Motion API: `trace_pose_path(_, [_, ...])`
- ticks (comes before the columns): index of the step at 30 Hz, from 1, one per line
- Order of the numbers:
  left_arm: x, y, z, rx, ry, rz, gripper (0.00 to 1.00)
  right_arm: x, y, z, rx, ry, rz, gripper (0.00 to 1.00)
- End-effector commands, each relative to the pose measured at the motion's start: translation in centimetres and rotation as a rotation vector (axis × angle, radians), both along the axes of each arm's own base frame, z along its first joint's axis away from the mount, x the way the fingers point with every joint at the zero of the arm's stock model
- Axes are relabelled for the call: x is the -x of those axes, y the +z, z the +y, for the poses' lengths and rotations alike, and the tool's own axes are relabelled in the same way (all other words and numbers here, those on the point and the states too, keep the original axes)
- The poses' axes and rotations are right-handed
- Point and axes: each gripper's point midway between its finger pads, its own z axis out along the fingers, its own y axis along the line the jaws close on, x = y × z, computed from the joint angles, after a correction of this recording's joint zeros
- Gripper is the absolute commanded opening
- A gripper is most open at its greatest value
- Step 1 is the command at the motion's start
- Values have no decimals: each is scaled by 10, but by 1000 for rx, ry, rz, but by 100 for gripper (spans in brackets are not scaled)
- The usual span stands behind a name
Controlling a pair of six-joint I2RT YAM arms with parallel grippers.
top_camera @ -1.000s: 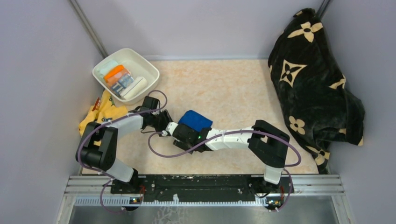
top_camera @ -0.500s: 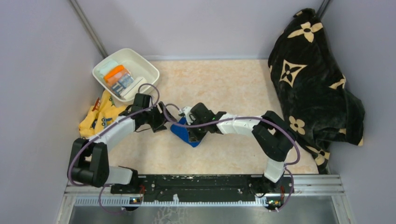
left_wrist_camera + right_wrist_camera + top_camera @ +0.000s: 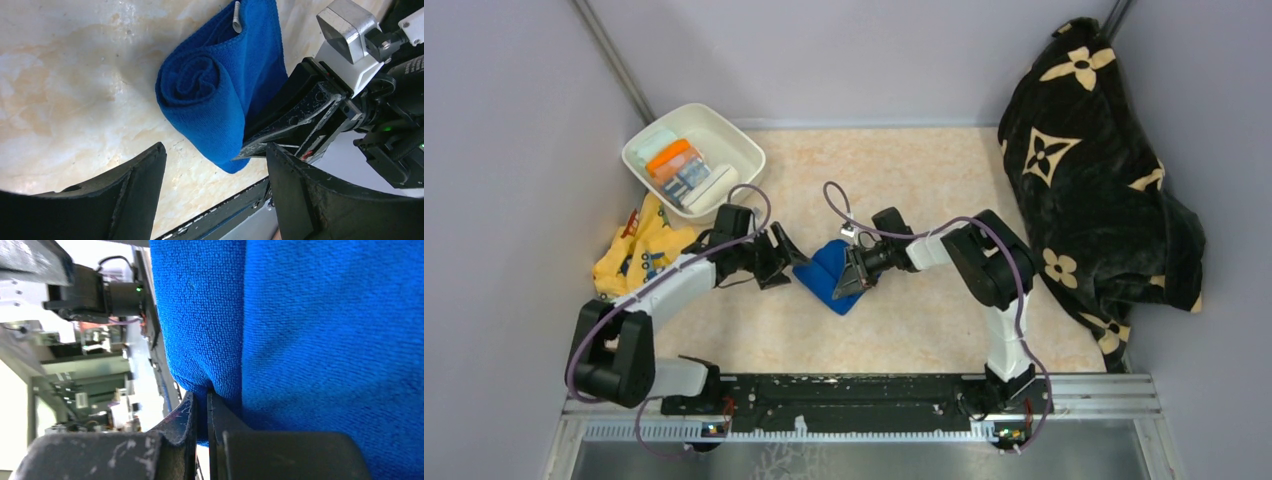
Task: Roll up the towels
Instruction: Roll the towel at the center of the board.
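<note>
A royal blue towel (image 3: 827,276), rolled into a loose spiral (image 3: 210,95), lies on the mat at mid table. My right gripper (image 3: 854,277) comes in from the right and is shut on a fold at the towel's outer edge (image 3: 201,400); blue cloth (image 3: 310,320) fills its view. My left gripper (image 3: 781,262) stands open just left of the roll, its jaws (image 3: 216,150) wide, apart from the cloth and holding nothing. The right gripper's fingers (image 3: 295,120) show beside the roll. A cream-white towel (image 3: 715,187) and a printed towel (image 3: 680,168) lie rolled in the white bin (image 3: 739,140).
The white bin stands at the back left. A crumpled yellow cloth (image 3: 637,252) lies in front of it, close to my left arm. A large black blanket with cream flowers (image 3: 1094,190) is heaped along the right wall. The black rail (image 3: 844,390) runs along the near edge.
My right gripper shut on the blue towel's edge and turned nearly in place, the roll staying at mid table. My left gripper opened wider and now stands beside the roll.
</note>
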Motion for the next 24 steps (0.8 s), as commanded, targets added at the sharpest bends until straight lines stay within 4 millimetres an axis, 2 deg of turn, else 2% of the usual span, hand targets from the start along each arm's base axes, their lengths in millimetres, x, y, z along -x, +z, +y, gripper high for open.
trace_pose_path(1, [-11,-6,-17,33,-26,1,78,17,-31,-17,31,-36,219,0])
trace_pose_path(7, [-20,-25,-31,16,-52,31,73,16,-45,-27,81,-66,240,0])
trace_pose_path(11, [-21,-44,-34,-24,-57,60,62,8,-39,-28,102,-100,173,1])
trace_pose_path(15, [-16,-65,-26,-83,-52,106,53,-9,-7,-29,119,-150,-14,19])
trace_pose_path(19, [-12,-76,-19,-133,-50,135,49,-29,25,-36,252,-198,-329,37])
trace_pose_path(22, [-12,-79,-17,-154,-50,142,49,-29,48,-37,335,-203,-564,46])
trace_pose_path(24, [-12,-79,-16,-166,-52,142,49,-19,54,-31,391,-182,-698,50])
